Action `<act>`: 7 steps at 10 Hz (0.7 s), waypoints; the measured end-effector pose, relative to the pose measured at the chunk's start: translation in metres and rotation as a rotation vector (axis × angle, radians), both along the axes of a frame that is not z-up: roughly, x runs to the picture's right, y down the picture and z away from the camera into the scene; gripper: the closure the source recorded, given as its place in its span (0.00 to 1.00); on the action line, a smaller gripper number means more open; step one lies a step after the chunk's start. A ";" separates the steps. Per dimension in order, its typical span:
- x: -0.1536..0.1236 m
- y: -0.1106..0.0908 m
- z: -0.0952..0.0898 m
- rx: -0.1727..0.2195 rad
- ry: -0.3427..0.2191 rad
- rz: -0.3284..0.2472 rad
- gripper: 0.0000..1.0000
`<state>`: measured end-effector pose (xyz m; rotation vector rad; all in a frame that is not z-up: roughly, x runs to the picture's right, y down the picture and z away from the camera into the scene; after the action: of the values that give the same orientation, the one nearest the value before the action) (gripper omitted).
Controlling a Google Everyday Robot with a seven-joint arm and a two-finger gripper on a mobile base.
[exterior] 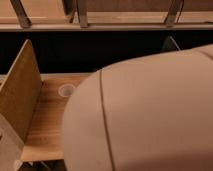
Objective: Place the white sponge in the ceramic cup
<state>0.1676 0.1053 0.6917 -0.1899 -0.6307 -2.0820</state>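
The ceramic cup stands upright on the wooden table, a small cream-white round cup near the far edge, just left of my arm. My arm's large beige shell fills the middle and right of the view and hides everything behind it. The white sponge is out of view. My gripper is also out of view, somewhere behind or below the shell; its jaws stand wide apart, and nothing shows whether they touch anything.
A slanted wooden panel walls off the table's left side. Behind the table runs a dark gap, with a pale ledge and metal posts above it. The table's front edge lies at lower left.
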 end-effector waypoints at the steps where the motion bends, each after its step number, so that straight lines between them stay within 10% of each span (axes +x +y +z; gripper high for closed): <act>1: -0.007 -0.007 0.003 0.032 -0.018 -0.025 0.20; 7: -0.056 -0.039 -0.002 0.154 -0.206 -0.074 0.20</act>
<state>0.1113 0.0667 0.6894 0.0921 -0.5891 -2.2290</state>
